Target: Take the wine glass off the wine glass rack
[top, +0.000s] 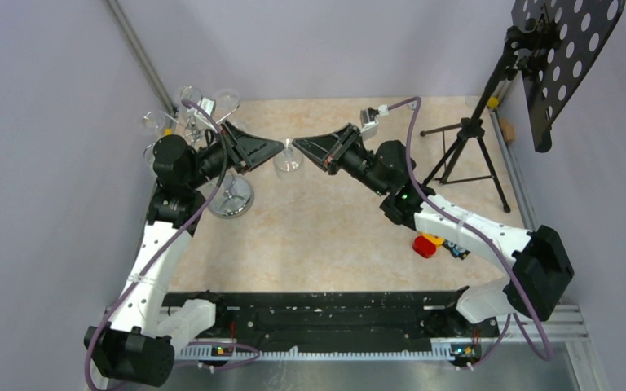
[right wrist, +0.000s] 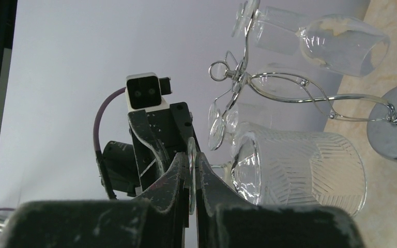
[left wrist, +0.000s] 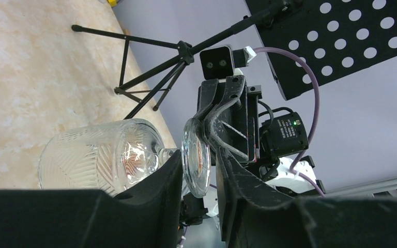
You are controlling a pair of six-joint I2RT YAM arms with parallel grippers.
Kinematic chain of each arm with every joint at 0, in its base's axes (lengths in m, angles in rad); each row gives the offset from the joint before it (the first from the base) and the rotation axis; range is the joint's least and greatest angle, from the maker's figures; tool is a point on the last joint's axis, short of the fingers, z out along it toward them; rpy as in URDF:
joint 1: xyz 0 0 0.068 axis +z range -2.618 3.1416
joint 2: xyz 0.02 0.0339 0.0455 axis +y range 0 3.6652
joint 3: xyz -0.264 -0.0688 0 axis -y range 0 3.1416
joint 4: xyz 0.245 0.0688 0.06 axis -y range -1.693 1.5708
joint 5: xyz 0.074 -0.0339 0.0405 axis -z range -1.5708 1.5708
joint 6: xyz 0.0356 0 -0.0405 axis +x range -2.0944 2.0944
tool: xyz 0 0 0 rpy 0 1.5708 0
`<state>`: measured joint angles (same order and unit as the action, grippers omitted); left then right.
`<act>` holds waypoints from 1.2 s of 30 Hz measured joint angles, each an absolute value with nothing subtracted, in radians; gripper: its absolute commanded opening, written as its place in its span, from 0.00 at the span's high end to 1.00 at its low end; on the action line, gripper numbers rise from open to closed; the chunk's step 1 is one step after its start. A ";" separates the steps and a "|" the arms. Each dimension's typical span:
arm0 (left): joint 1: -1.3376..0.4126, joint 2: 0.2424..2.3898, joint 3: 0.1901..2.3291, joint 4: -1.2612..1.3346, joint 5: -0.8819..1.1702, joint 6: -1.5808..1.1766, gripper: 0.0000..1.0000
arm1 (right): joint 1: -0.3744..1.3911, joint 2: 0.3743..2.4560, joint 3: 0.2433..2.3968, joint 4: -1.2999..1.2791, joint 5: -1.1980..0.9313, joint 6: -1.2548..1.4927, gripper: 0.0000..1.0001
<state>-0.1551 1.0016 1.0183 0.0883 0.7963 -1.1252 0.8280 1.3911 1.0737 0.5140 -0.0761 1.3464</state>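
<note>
A clear ribbed wine glass (top: 288,160) hangs in the air between the two arms, its bowl (left wrist: 98,160) pointing down toward the table. My right gripper (right wrist: 192,155) is shut on the rim of the glass's round foot (right wrist: 191,173). From the other side, my left gripper (left wrist: 200,160) straddles the same foot (left wrist: 196,157); its jaws stand partly apart and a gap shows beside the disc. The chrome wine glass rack (top: 230,198) stands behind the left arm, and the right wrist view shows its curled arms (right wrist: 284,85).
Other glasses (right wrist: 336,44) hang from the rack (top: 227,99). A black tripod music stand (top: 465,155) with a perforated desk (top: 566,49) stands at the back right. A red and yellow object (top: 426,244) lies beside the right arm.
</note>
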 measured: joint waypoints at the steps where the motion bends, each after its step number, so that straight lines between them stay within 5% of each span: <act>1: -0.155 1.003 1.018 0.087 0.797 -1.127 0.70 | 0.828 1.393 1.074 0.517 -0.077 1.346 1.00; 4: -0.153 1.004 1.018 0.082 0.797 -1.127 0.78 | 0.828 1.403 1.076 0.542 -0.080 1.345 1.00; 8: -0.152 1.004 1.018 0.062 0.815 -1.129 1.00 | 0.820 1.430 1.091 0.574 -0.086 1.341 1.00; 11: -0.144 1.010 1.018 0.052 0.813 -1.143 1.00 | 0.813 1.455 1.103 0.600 -0.104 1.330 1.00; 17: -0.146 1.023 1.018 0.049 0.827 -1.151 1.00 | 0.811 1.464 1.121 0.571 -0.111 1.302 0.39; 21: -0.159 1.025 1.018 0.046 0.852 -1.175 1.00 | 0.816 1.453 1.120 0.576 -0.086 1.279 0.18; 36: -0.159 1.032 1.028 0.458 0.813 -1.639 1.00 | 0.813 1.311 0.854 0.830 0.068 1.193 0.16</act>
<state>-0.1593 1.0321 1.0283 0.4583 0.8131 -1.6394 0.8127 1.3106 0.8536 0.8303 0.0685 1.1931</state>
